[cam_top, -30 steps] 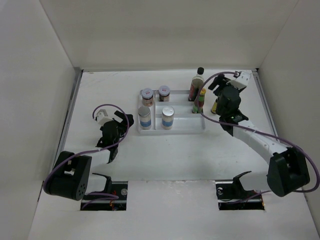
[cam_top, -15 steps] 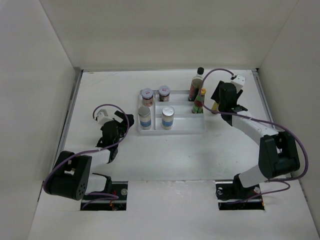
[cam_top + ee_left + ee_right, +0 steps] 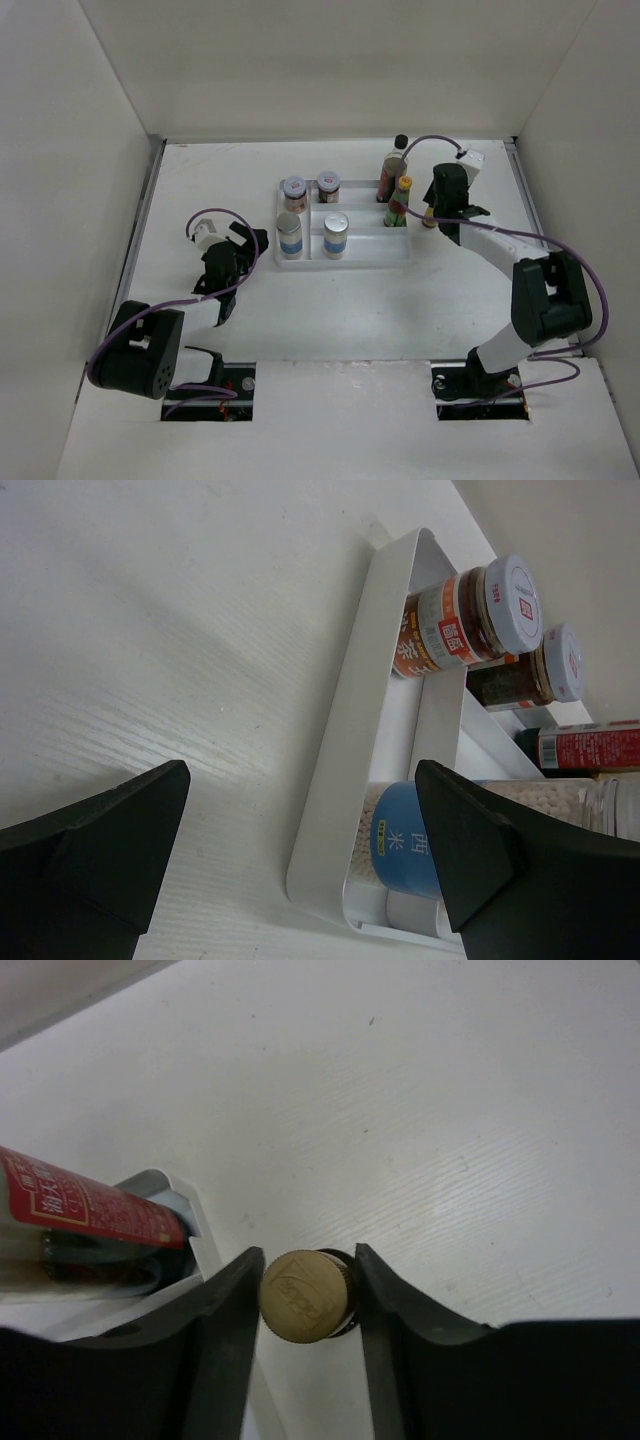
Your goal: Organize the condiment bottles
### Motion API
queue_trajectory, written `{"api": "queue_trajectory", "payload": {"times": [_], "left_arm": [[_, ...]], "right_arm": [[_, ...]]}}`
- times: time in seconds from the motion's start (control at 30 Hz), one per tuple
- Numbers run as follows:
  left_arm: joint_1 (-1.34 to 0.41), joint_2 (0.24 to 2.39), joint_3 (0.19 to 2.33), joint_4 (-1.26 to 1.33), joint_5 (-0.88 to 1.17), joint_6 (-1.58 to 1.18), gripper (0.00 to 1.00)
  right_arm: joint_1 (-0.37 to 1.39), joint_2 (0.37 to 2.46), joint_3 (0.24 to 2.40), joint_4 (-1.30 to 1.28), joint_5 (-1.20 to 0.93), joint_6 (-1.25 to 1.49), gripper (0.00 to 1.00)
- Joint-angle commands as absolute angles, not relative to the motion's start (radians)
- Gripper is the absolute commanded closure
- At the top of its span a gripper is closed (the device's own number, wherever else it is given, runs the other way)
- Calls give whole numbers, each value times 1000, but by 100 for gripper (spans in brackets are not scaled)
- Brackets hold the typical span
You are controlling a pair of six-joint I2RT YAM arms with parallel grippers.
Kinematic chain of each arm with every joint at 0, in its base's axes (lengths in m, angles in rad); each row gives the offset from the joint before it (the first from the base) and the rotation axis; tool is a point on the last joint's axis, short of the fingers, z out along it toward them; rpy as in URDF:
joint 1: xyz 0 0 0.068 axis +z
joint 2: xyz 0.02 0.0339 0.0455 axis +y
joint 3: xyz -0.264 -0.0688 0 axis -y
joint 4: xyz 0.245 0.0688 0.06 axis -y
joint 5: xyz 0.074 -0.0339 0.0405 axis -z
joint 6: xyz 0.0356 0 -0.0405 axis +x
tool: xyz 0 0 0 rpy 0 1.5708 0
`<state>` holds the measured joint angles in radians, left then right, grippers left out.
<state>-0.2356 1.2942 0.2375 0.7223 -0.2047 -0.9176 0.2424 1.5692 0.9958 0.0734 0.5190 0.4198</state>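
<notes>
A tiny yellow bottle (image 3: pixel 300 1297) stands on the table just right of the white tray (image 3: pixel 365 258). My right gripper (image 3: pixel 307 1265) comes down over it, both fingers closing around its tan cap; in the top view it (image 3: pixel 432 212) covers most of the bottle. In the tray stand two reddish-brown spice jars (image 3: pixel 294 190) (image 3: pixel 328 185), two blue-labelled jars (image 3: pixel 289 236) (image 3: pixel 336 233), a tall dark bottle (image 3: pixel 395 166) and a yellow-capped green sauce bottle (image 3: pixel 400 200). My left gripper (image 3: pixel 236 256) rests open, left of the tray, holding nothing.
The left wrist view looks along the tray's near corner (image 3: pixel 345 770), with a blue-labelled jar (image 3: pixel 410 840) and the spice jars (image 3: pixel 460 620) behind it. White walls close in the table at the back and on both sides.
The right arm swung back and lowered over the tiny yellow bottle, and its jaws closed in on the cap. The left arm has not moved.
</notes>
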Motion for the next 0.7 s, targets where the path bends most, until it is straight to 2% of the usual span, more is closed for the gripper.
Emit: {"api": "queue_trajectory", "payload": {"times": [0.0,0.07,0.17,0.43,0.57,0.67], "left_arm": [[-228,1292,268,776,-195,-925,0],[-228,1292,268,776,-195,-925,0],[-229,1290,268,776,-195,-927,0],[-228,1279,264,776,-195,-927,0],[-220,1259,259,772,-201,-925,0],[-211,1249,253,770,-204,-925,0]], "right_arm": [[238,1565,1019,74,526,439,58],[240,1536,1000,83,549,451,68],[257,1459,956,109,607,457,75],[436,1229,787,101,738,462,78],[544,1181,776,78,825,427,78],[596,1167,787,86,812,416,78]]}}
